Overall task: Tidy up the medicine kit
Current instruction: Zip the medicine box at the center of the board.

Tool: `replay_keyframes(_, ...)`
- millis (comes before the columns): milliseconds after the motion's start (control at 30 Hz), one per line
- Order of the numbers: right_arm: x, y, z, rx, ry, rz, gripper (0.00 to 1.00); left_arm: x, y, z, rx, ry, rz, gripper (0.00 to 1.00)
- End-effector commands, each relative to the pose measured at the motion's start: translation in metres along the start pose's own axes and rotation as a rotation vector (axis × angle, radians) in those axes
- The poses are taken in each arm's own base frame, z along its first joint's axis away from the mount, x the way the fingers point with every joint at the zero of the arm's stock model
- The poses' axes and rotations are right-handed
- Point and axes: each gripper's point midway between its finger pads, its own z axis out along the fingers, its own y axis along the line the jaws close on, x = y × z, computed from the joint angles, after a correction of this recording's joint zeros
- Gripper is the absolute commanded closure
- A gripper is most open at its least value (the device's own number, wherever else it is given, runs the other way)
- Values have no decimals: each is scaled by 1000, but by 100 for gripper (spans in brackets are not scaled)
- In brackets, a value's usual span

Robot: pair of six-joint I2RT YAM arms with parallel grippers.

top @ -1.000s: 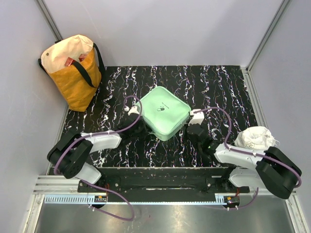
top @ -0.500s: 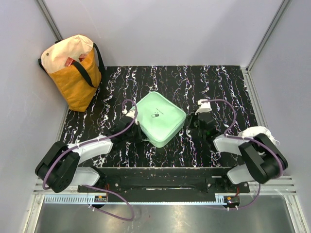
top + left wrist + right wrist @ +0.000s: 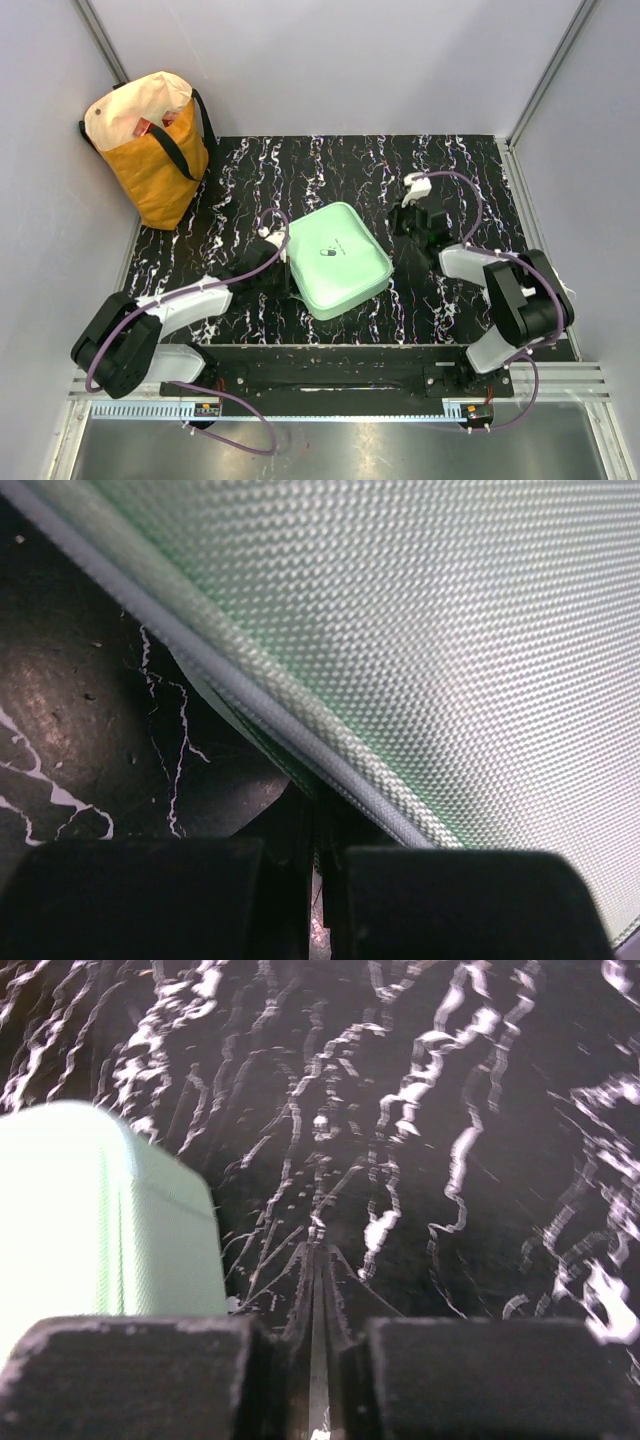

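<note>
1. One medicine kit (image 3: 338, 262), mint green and zipped shut, lies flat on the black marbled table (image 3: 450, 165). Its lid and small pill logo face up, and it sits at an angle with one corner pointing toward the arm bases.
2. At the medicine kit's left edge is the left gripper (image 3: 283, 266), touching it. The left wrist view shows the left gripper (image 3: 318, 858) with its two fingers pressed almost together, right under the piped seam of the medicine kit (image 3: 450, 630). They seem to pinch a thin bit of that edge, though the spot is dark and too close to be sure.
3. To the right of the medicine kit, toward its far side and apart from it, is the right gripper (image 3: 405, 220). In the right wrist view the right gripper (image 3: 317, 1360) is clenched with only a hairline slit between the fingers and grasps nothing. A rounded corner of the medicine kit (image 3: 100, 1220) shows on the left of that view.
4. Well beyond the medicine kit's far left corner stands a tote bag (image 3: 150, 150), yellow and cream with dark straps, against the wall. Something red shows in its mouth.
</note>
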Motion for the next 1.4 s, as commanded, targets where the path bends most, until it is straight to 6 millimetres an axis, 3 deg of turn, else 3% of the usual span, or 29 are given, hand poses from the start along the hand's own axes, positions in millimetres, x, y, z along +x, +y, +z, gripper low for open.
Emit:
replay_keyframes(0,-28,-39,-32,303,60,361,80,12,30,-8,-157,24,-24,100)
replay_keyframes(100,-22,-18,-62,269,70,603,68,-7,35,-11,-193,-38,-51,100)
replay_keyframes(167,-15,-3,-85,239,47,781,44,-16,38,-11,-213,-58,-61,100)
replay_keyframes(200,-1,-2,-92,262,62,860,39,-21,36,-10,-201,-61,-60,100)
replay_keyframes(333,22,19,-128,277,130,1175,35,-28,28,-7,-173,-62,-62,100)
replay_keyframes(533,59,42,-146,301,224,1728,34,-28,28,-8,-170,-73,-73,100)
replay_keyframes(667,77,47,-149,376,290,1932,33,-28,26,-8,-161,-69,-77,100)
replay_keyframes(800,78,55,-143,410,379,2032,32,-30,24,-8,-155,-76,-82,100)
replay_keyframes(933,76,79,-135,348,557,2097,30,-32,23,-8,-154,-78,-79,100)
replay_keyframes(1000,66,86,-129,257,575,2134,30,-32,24,-7,-155,-77,-79,100)
replay_keyframes(1133,54,82,-120,241,534,2115,30,-27,20,-6,-132,-56,-77,100)
replay_keyframes(1233,40,85,-121,190,524,2116,37,-25,21,-5,-135,-52,-76,100)
replay_keyframes(1367,36,77,-124,229,463,2110,79,-23,22,-5,-134,-50,-78,100)
